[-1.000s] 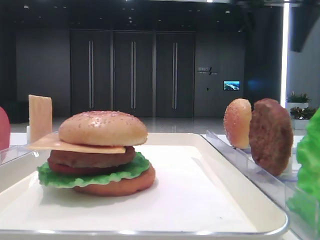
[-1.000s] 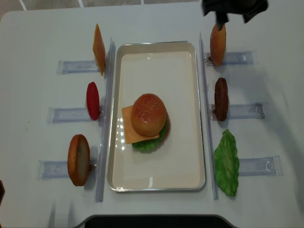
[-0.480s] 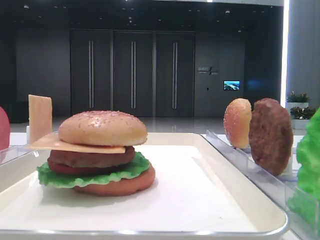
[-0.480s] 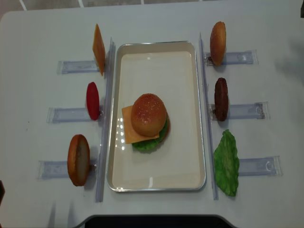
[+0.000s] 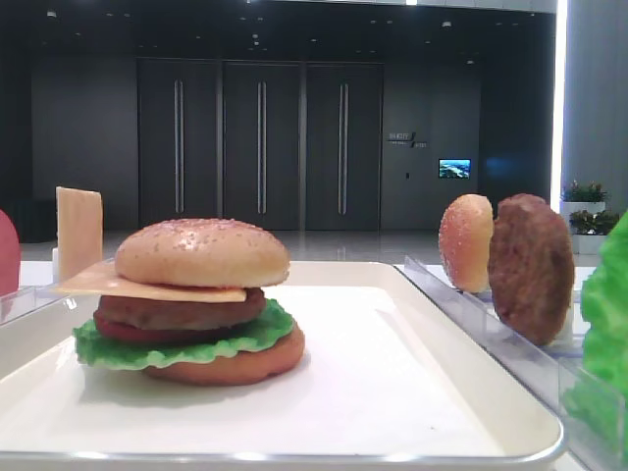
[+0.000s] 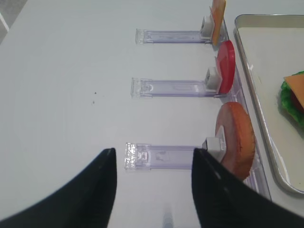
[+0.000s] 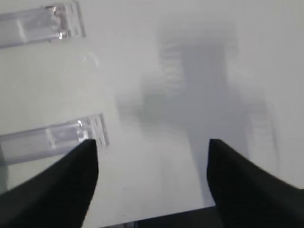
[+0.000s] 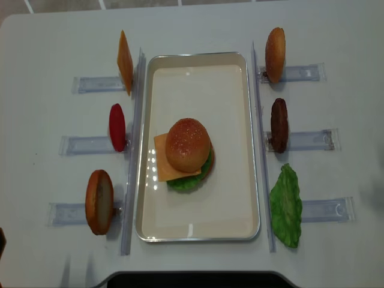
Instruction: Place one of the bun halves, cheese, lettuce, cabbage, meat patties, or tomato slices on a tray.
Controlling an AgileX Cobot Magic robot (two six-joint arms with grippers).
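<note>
Overhead view shows us the white tray (image 8: 198,225) in the middle of the table (image 8: 48,36), and on it a stacked burger topped by the speckled top bun (image 8: 188,144), with cheese (image 8: 161,165) and lettuce (image 8: 187,182) poking out underneath. Left of the tray, another cheese slice (image 8: 125,62), a tomato slice (image 8: 117,127) and a flat bun half (image 8: 99,201) stand upright in clear racks (image 8: 90,83). On the right stand a second bun (image 8: 275,54) and a meat patty (image 8: 279,125), with a racked lettuce leaf (image 8: 286,206) near us. Our right gripper (image 7: 152,147) hangs over bare table with jaws spread and empty; the blurred picture gives little more. Our left gripper (image 6: 152,156) is likewise spread, holding nothing.
</note>
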